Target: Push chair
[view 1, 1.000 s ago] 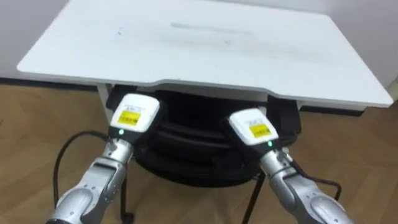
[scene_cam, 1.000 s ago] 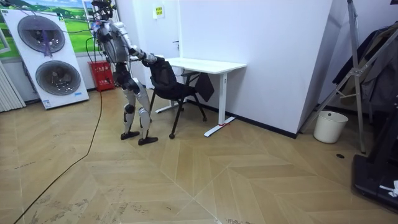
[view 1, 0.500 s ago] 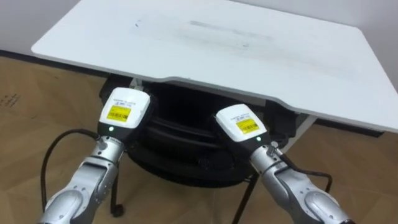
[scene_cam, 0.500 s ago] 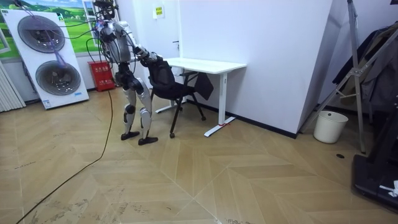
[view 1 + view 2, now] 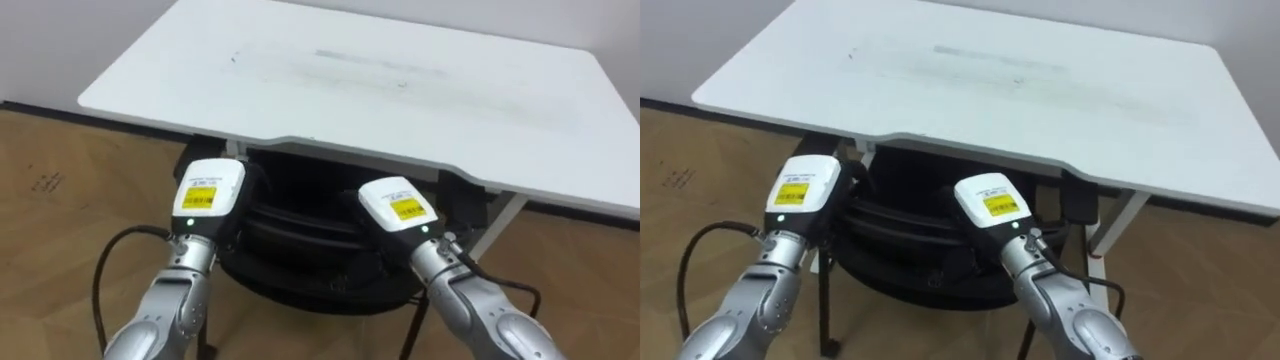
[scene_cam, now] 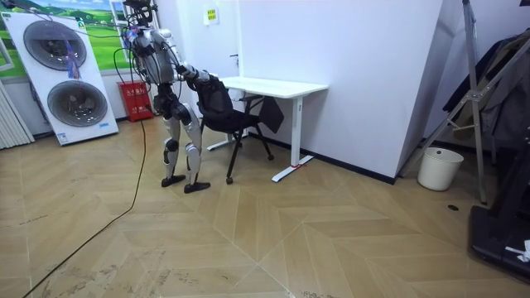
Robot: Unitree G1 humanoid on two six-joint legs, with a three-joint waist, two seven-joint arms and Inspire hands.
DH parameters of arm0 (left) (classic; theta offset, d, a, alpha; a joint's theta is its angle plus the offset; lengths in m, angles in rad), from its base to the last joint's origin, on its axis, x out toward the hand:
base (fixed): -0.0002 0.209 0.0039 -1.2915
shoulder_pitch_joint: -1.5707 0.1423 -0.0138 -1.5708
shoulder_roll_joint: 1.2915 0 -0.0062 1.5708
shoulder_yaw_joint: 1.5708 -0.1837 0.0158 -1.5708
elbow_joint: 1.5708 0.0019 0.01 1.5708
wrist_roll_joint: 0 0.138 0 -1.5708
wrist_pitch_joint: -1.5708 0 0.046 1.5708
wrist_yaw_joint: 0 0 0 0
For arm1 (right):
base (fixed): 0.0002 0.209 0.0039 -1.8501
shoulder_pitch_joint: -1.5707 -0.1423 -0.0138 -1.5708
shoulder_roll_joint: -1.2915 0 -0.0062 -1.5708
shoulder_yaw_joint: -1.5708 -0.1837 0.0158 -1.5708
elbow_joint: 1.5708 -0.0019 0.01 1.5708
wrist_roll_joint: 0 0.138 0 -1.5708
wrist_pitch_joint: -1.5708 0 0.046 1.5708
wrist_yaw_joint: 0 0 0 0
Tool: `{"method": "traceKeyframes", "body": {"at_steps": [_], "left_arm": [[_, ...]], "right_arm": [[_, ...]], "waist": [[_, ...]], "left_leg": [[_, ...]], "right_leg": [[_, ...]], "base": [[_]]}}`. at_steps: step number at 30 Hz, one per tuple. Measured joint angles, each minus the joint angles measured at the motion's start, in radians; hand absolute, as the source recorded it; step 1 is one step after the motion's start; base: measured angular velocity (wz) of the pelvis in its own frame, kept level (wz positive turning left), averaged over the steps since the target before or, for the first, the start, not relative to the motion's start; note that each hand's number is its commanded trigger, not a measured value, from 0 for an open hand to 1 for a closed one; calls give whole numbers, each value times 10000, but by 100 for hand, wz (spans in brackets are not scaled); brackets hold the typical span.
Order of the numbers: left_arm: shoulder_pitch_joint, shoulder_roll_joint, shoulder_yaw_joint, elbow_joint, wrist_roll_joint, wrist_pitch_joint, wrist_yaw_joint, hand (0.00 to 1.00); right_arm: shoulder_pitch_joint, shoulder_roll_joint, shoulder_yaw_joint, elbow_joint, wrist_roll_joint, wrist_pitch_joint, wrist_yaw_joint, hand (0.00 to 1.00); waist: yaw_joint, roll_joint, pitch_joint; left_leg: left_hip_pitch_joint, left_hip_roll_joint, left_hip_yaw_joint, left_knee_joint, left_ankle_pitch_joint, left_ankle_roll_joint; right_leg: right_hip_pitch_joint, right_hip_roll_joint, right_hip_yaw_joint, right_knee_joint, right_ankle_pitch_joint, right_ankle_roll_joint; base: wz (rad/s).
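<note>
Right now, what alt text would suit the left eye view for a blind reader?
Seen from above, the robot's left hand and right hand rest against the back of a black chair tucked partly under a white desk, on a wooden floor.

Both forearms are rounded silver-grey metal tubes narrowing to jointed wrists. The left hand [image 5: 208, 190] and right hand [image 5: 397, 205] have boxy white backs, each with a yellow rectangular label and a small green light beneath. Thin black cables loop beside each forearm.
</note>
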Motion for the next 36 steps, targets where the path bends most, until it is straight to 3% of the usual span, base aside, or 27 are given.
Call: {"method": "traceKeyframes", "body": {"at_steps": [4, 8, 11, 16, 19, 21, 22, 24, 25, 27, 28, 30, 32, 33, 36], "left_arm": [[16, -227, 54, -101, -407, 147, -12, 0], [49, -120, 91, -311, -1290, 110, -25, 0], [49, -96, 243, -442, -1733, 63, -97, 0], [55, -93, 1426, -865, -2341, 29, -241, 0], [59, 175, 2188, -1036, -2513, 16, -183, 0], [59, 334, 2694, -1072, -2521, -20, -11, 0], [59, 341, 2870, -1070, -2514, -30, -2, 0], [260, 413, 3857, -1071, -2666, -290, 38, 0], [346, 457, 3998, -1071, -2765, -344, 167, 0], [453, 558, 5184, -1699, -3759, -714, 1502, 0], [469, 647, 5568, -2000, -4176, -908, 1947, 0], [873, 1375, 6995, -3154, -5397, -1755, 3575, 0], [1333, 1715, 7885, -3391, -6062, -2275, 4444, 0], [1710, 1750, 8512, -3360, -6564, -2394, 4836, 0], [2683, 1694, 9371, -2706, -7872, -2327, 5570, 0]], "right_arm": [[74, 15, -326, -106, 583, -59, 192, 0], [186, 39, -874, -305, 2169, -274, 286, 0], [301, 32, -1193, -450, 2347, -572, 286, 0], [662, -275, -1974, -1243, 3153, -914, 374, 0], [633, -396, -3643, -2334, 4032, -908, -71, 0], [626, -619, -5450, -2965, 4724, -936, -1067, 0], [632, -701, -5801, -3115, 4820, -936, -1318, 0], [807, -1082, -7222, -3528, 5366, -1001, -2192, 0], [893, -1188, -7475, -3587, 5511, -1001, -2358, 0], [1161, -1522, -8792, -3671, 5941, -978, -3169, 0], [1206, -1614, -9003, -3740, 6061, -977, -3345, 0], [1626, -1901, -9722, -4488, 6995, -1004, -4003, 0], [2129, -2099, -10327, -4845, 7726, -1162, -4487, 0], [2383, -2216, -10777, -4841, 8163, -1218, -4713, 0], [2922, -2259, -11964, -4755, 9512, -1201, -5361, 0]], "waist": [[-29, 104, -22], [-235, 233, 7], [-393, 335, 21], [-531, 385, 26], [-795, 446, 39], [-968, 473, 48], [-975, 489, 59], [-994, 512, 74], [-1025, 512, 74], [-1045, 505, 70], [-1059, 496, 62], [-1304, 600, -1], [-1324, 676, -57], [-1319, 662, -46], [-1649, 684, -63]], "left_leg": [[112, -33, 213, -278, 131, 61], [83, -48, 280, -314, 160, 101], [59, -48, 340, -337, 158, 124], [100, -47, 615, -457, 213, 187], [89, 1, 766, -491, 212, 193], [145, 26, 853, -496, 202, 210], [174, 33, 923, -518, 197, 217], [269, 69, 1164, -634, 183, 233], [285, 73, 1213, -646, 182, 233], [218, 117, 1332, -636, 109, 220], [221, 128, 1437, -688, 109, 220], [362, 148, 1622, -892, 111, 219], [639, 119, 1828, -926, 113, 220], [822, 72, 1864, -941, 113, 220], [1081, -39, 1915, -928, 94, 244]], "right_leg": [[-4, -15, 190, -231, 200, 57], [4, 49, 282, -443, 430, 1], [0, 114, 354, -597, 536, 28], [-116, 168, 624, -599, 654, 6], [-97, 216, 748, -847, 833, 11], [-31, 341, 832, -1060, 937, 34], [-38, 363, 906, -1077, 947, 36], [-75, 458, 1146, -1118, 952, 43], [-89, 475, 1193, -1119, 951, 45], [-263, 551, 1363, -1112, 951, 43], [-324, 568, 1454, -1104, 951, 42], [-366, 580, 1608, -1079, 923, 46], [-312, 612, 1924, -932, 825, 71], [-259, 605, 2101, -808, 723, 97], [-152, 575, 2266, -605, 417, 223]], "base": [[-14], [-5], [-7], [-16], [-14], [-13], [-25], [-32], [-24], [-24], [-33], [-28], [-45], [-48], [-16]]}}
